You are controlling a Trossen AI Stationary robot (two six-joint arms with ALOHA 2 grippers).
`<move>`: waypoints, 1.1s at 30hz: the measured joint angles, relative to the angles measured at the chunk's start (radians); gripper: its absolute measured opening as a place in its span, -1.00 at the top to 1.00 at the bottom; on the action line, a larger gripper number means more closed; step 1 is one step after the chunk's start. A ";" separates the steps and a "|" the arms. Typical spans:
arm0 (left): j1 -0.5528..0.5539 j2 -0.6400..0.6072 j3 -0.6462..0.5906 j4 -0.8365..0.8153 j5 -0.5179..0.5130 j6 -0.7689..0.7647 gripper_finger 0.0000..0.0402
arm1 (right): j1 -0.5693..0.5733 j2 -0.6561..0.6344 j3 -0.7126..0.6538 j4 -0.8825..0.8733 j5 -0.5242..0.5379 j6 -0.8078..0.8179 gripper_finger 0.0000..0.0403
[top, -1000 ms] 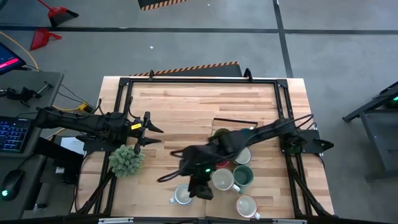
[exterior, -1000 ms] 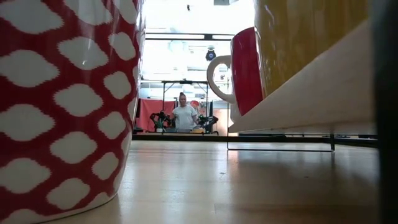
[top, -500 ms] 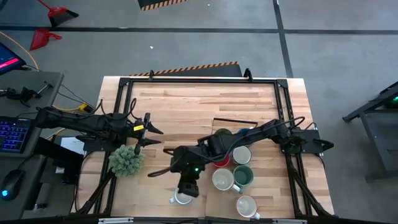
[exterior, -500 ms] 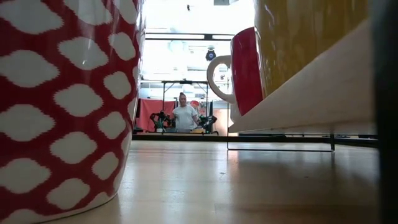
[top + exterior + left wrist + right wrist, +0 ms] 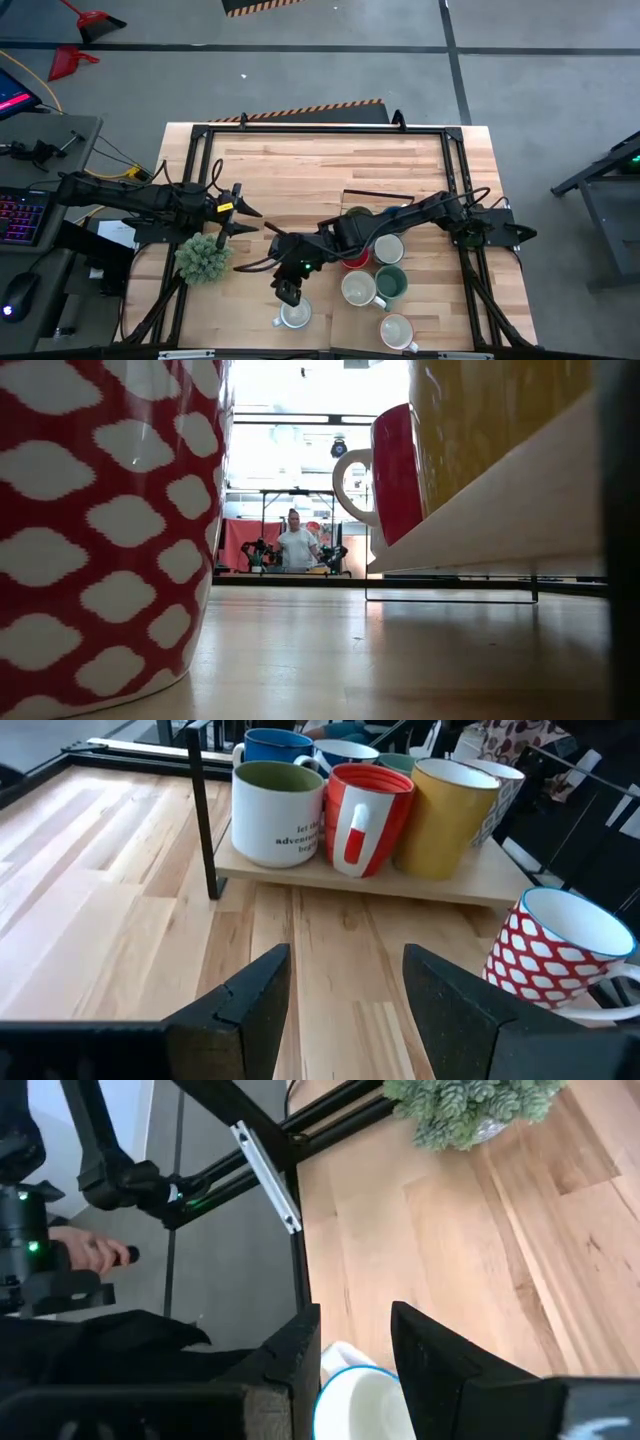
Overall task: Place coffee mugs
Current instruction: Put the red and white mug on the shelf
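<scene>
- The red-and-white patterned mug (image 5: 560, 955) stands alone near the table's (image 5: 300, 170) front edge, apart from the other mugs; in the high view it shows as a pale cup (image 5: 293, 316).
- The right gripper (image 5: 355, 1355) hangs near it, well above rim height, fingers parted, holding nothing. Any sideways drift at this height would pass clear over the mug.
- The mugs on the wooden riser (image 5: 470, 880), among them the red striped mug (image 5: 365, 818) and mustard mug (image 5: 452, 815), stand packed together; a careless arm sweep could knock them.
- The left gripper (image 5: 345, 995) waits, fingers part open and empty, by the artificial plant (image 5: 203, 257).
</scene>
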 joint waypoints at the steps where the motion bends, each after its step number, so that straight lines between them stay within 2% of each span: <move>1: 0.000 0.000 0.000 0.000 0.000 0.000 0.09 | 0.000 0.000 0.000 0.000 0.003 0.000 0.46; 13: 0.000 0.000 0.000 -0.018 0.000 0.000 0.09 | -0.007 -0.001 0.000 -0.004 0.000 -0.010 0.46; 18: 0.000 0.000 0.000 -0.023 0.000 0.000 0.09 | -0.007 -0.001 0.000 -0.002 -0.002 -0.094 0.46; 24: 0.000 0.000 0.000 -0.025 0.000 0.000 0.09 | -0.007 -0.001 0.000 -0.001 -0.005 -0.061 0.46; 33: 0.000 0.000 0.000 -0.026 0.000 -0.001 0.09 | 0.000 -0.001 0.000 -0.043 0.015 -0.203 0.46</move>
